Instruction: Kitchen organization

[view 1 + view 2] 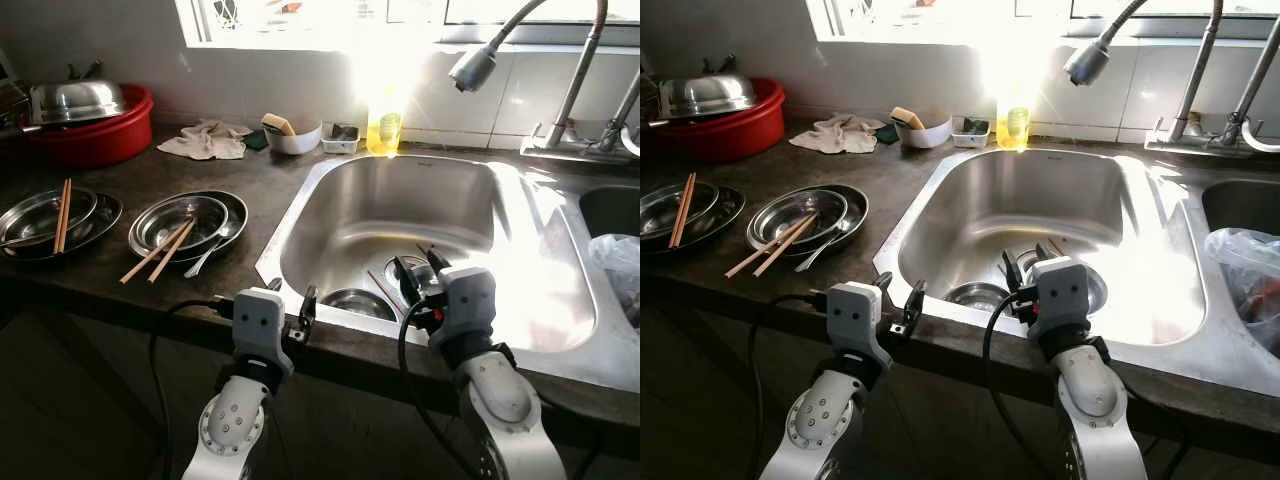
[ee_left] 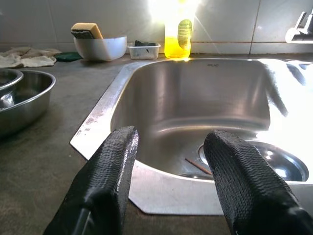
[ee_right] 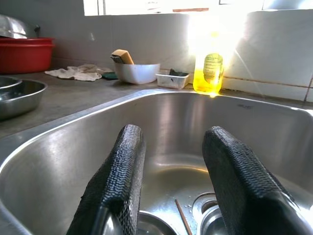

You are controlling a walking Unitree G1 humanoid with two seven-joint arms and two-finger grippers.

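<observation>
Sink (image 1: 300,235): two bowls (image 1: 358,302), two chopsticks (image 1: 385,290) inside.
Counter (image 1: 250,180): two chopstick pairs (image 1: 160,250).
Left gripper (image 2: 168,181): wide, at rim.
Right gripper (image 3: 171,181): wide, over basin.

A dark stone counter (image 1: 880,190) surrounds a stainless steel sink (image 1: 1040,215) holding two small steel bowls (image 1: 975,296). The left pincer (image 1: 902,303) hovers at the sink's near rim — the right pincer (image 1: 1025,262) reaches into the basin, fingers apart.
</observation>
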